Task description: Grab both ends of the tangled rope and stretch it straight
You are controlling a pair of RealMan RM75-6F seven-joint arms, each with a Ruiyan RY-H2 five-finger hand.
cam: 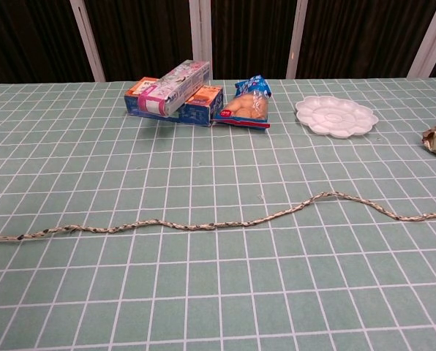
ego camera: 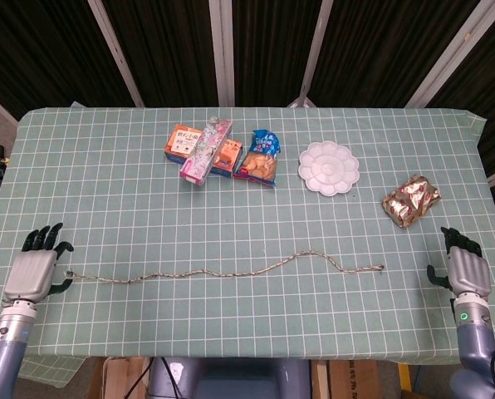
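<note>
now the rope lies loose and wavy on the green table. the left hand sits at one end with fingers apart. the right hand is spread wide, away from the other end.

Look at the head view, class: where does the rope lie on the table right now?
The rope lies slack along the near part of the table, between the left hand and right hand, its right end short of the right hand.

Rope across table front — boxes, palette behind.
</note>
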